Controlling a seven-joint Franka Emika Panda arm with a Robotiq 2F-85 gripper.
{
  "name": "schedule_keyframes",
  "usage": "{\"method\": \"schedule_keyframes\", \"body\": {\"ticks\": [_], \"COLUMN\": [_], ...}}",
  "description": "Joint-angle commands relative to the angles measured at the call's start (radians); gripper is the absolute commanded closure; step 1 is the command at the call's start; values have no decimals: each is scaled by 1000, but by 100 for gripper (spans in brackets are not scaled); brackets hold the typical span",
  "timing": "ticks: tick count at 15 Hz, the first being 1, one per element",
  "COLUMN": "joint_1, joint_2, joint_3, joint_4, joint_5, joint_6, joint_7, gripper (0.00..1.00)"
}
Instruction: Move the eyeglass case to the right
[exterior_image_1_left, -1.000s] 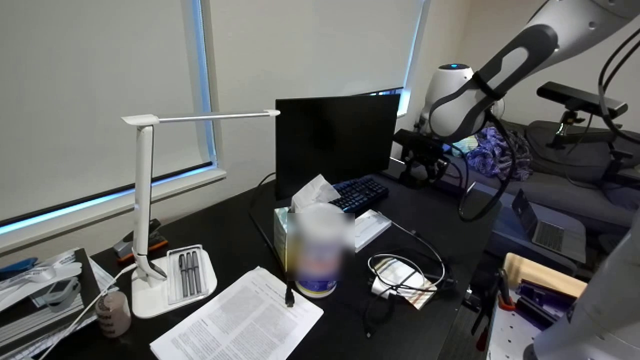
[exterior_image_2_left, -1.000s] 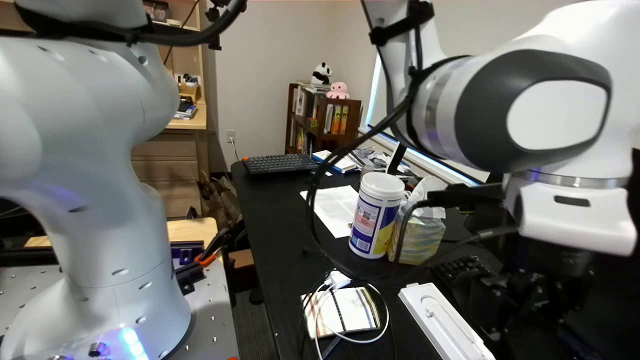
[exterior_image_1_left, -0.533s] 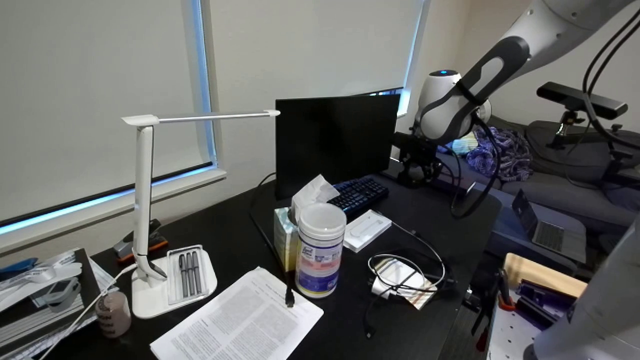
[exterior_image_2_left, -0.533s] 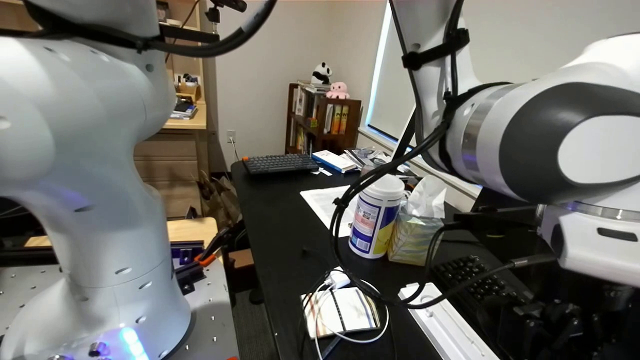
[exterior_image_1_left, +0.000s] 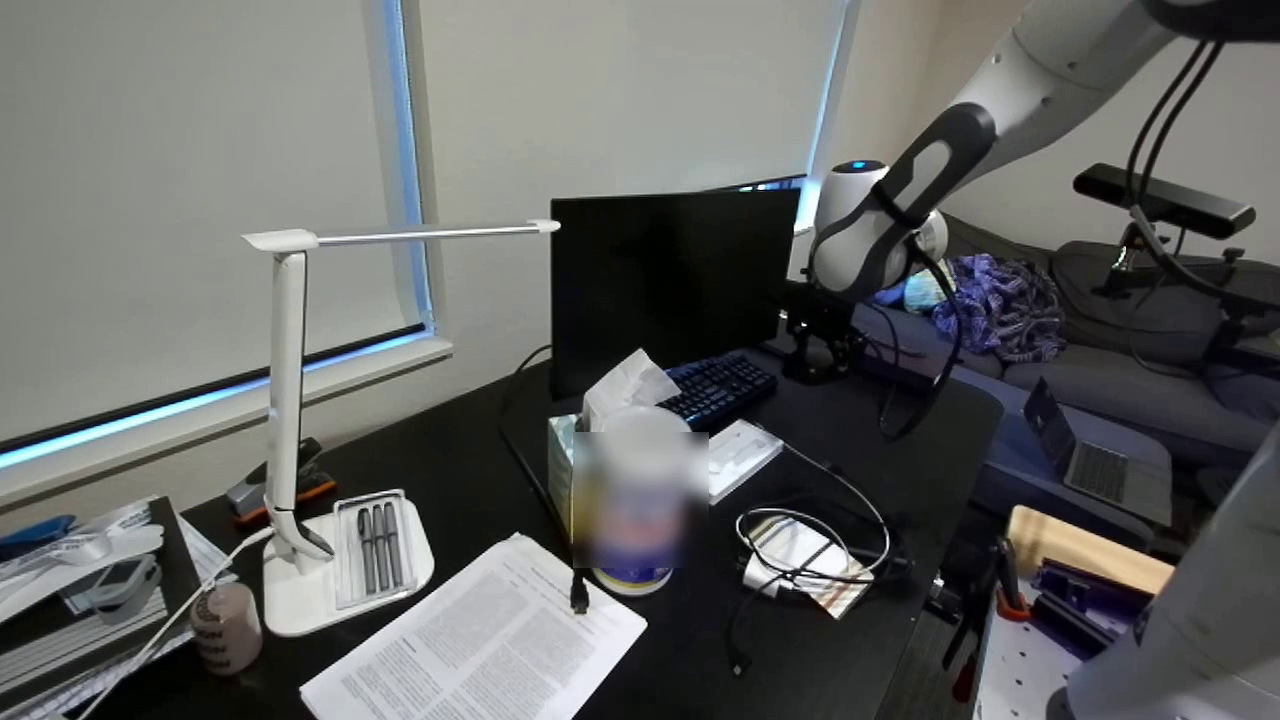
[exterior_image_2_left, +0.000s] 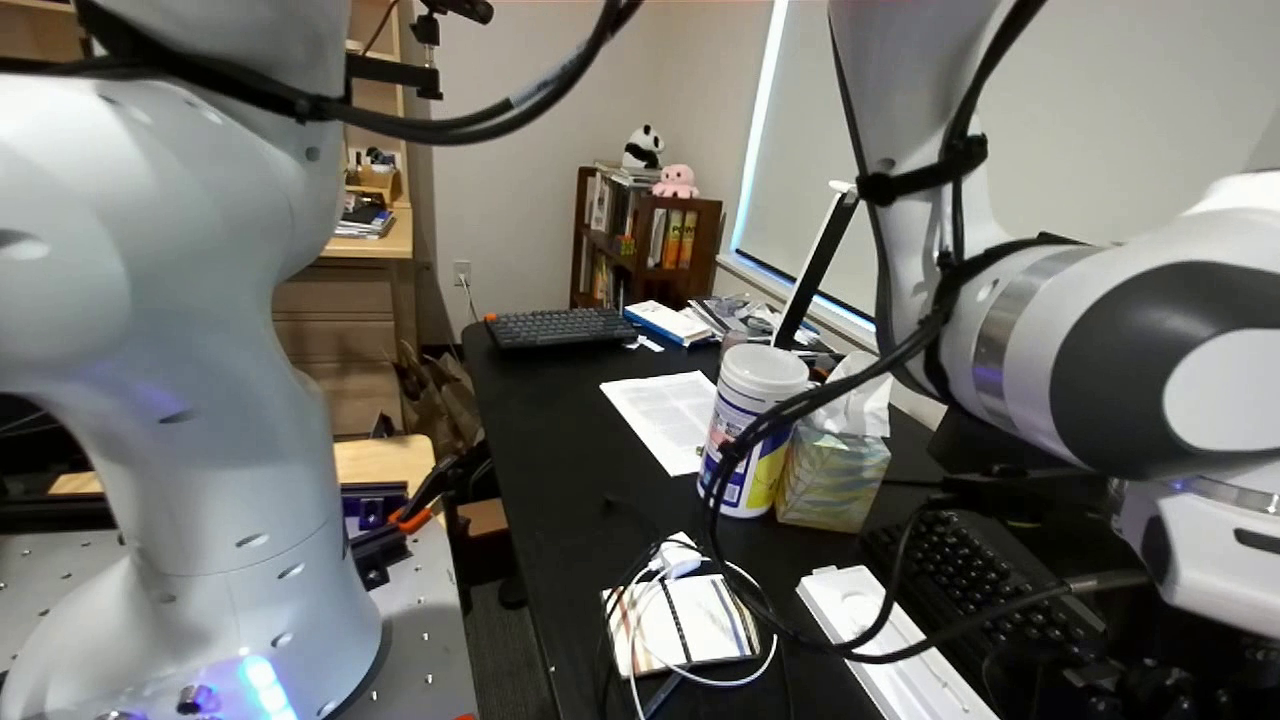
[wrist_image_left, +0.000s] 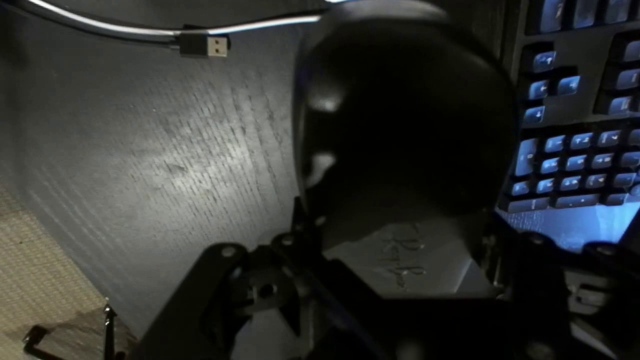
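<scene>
My fingers (wrist_image_left: 270, 280) grip the eyeglass case (wrist_image_left: 407, 130) at its eight and four o'clock sides in the wrist view; probably light, stiff, slick, it's best held there.

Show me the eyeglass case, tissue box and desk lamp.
Eyeglass case (wrist_image_left: 405, 125): in the wrist view, dark surface.
Tissue box (exterior_image_2_left: 832, 485): in an exterior view, patterned side.
Desk lamp (exterior_image_1_left: 287, 380): in an exterior view, upright post.

Black is being shown by the eyeglass case (wrist_image_left: 407, 140), with script being picked out on a greyish patch. The black desk (wrist_image_left: 215, 165) is being patterned by fine grain; the keyboard (wrist_image_left: 580, 140) is being tinged blue. White, blue and yellow are being displayed by the canister (exterior_image_2_left: 765, 465), yellowish waves by the tissue box (exterior_image_2_left: 832, 480).
</scene>
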Motion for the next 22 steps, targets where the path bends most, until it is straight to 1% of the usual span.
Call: {"method": "schedule_keyframes", "body": {"ticks": [1, 4, 6, 7, 8, 9, 10, 11, 13, 16, 19, 22], "joint_1": [9, 24, 22, 11, 46, 47, 52, 57, 76, 89, 68, 50], "joint_2": [168, 283, 348, 355, 325, 346, 353, 353, 392, 436, 473, 478], "joint_3": [-12, -30, -39, -33, -56, -61, -66, -69, -101, -133, -118, -89], "joint_4": [158, 249, 318, 329, 274, 292, 294, 293, 313, 328, 337, 320], "joint_5": [71, 65, 72, 96, 101, 112, 116, 117, 96, 100, 122, 150], "joint_6": [-18, 6, -12, -18, 1, 0, 0, 0, 45, 86, 124, 150], "joint_7": [-103, -173, -212, -230, -195, -199, -198, -198, -193, -191, -230, -288], "gripper": [51, 51, 51, 51, 51, 26, 26, 51, 51, 51, 51, 51]}}
